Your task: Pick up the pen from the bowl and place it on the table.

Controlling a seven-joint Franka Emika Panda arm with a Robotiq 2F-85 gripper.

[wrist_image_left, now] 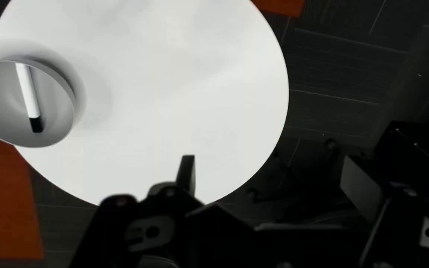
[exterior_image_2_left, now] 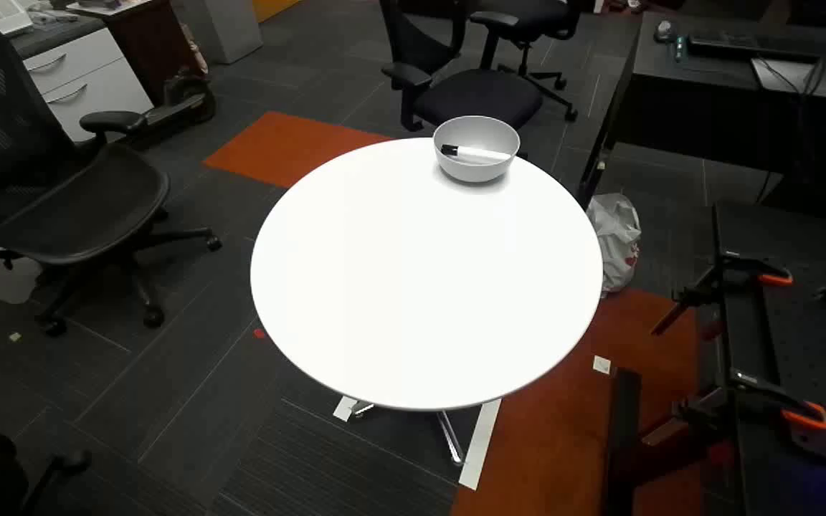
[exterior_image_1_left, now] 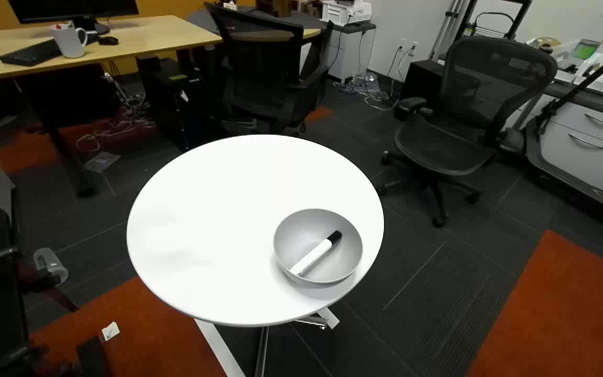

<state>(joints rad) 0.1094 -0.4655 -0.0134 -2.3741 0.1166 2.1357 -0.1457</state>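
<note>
"How are the jaws standing?"

"They're standing spread wide in the wrist view, one of them showing in front of the round white bench point(wrist_image_left: 199, 93)."

"And where is the black-capped white marker point(wrist_image_left: 29, 95) lying?"

"It's lying inside the grey bowl point(wrist_image_left: 2, 104), beyond the jaws and to their left, well apart from them. Its black end is pointing toward their side, its white end toward the far wall."

"And the bowl?"

"It's sitting on the bench, near its edge, in both exterior views."

2 dark jaws, spread wide apart
</note>
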